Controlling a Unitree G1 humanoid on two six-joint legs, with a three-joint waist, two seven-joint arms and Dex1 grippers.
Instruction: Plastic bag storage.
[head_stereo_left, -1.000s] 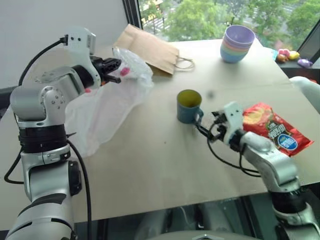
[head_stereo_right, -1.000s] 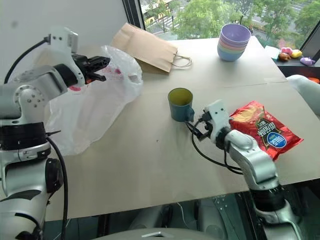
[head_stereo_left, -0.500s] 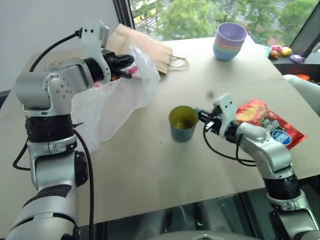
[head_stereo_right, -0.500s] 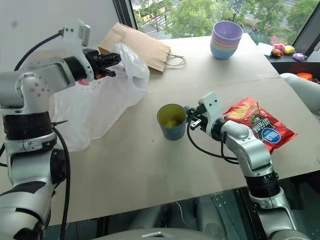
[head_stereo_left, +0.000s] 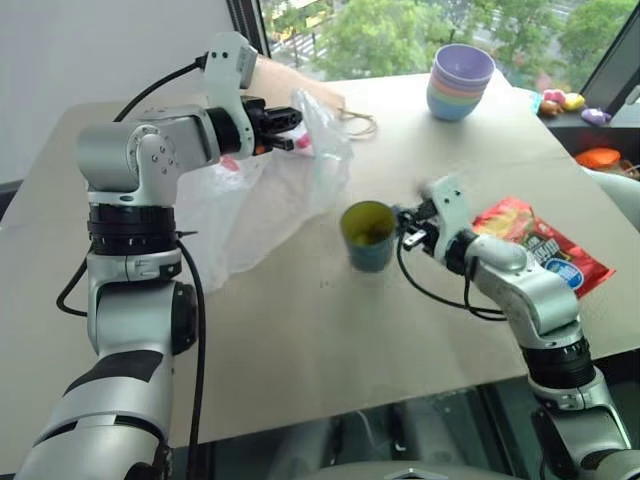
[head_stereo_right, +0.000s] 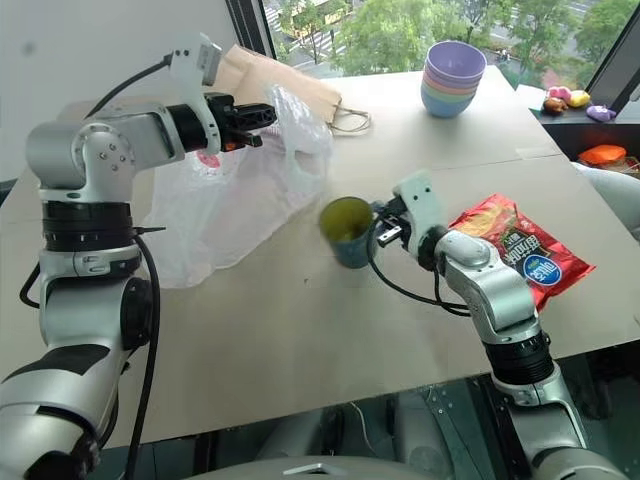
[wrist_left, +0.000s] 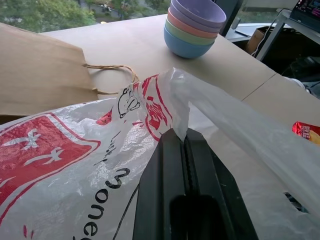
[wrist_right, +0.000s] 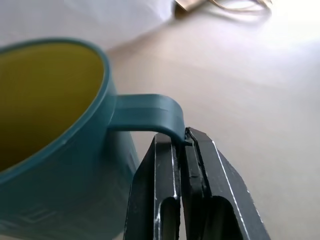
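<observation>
So the left gripper (head_stereo_right: 262, 115) has its two black fingers (wrist_left: 170, 165) pressed together on a fold of the plastic bag (head_stereo_right: 235, 200), pinching the thin film right at the fingertips. It holds that pinched bit up above the table (head_stereo_right: 300, 330), and the rest of the bag hangs down from there and spreads out crinkled over the tabletop on the robot's left side. From the left wrist view the bag wraps around both sides of the fingers, red print showing on the one side and a clear flap trailing off the other. Behind it lies a brown paper bag (wrist_left: 40, 70) and a stack of bowls (wrist_left: 197, 27) sits farther back.

Meanwhile the right gripper (wrist_right: 182, 142) is clamped shut on the handle of a blue cup (head_stereo_right: 345, 230) near the middle of the table, just beside the bag's edge. A red chip packet (head_stereo_right: 520, 250) lies by the right arm
</observation>
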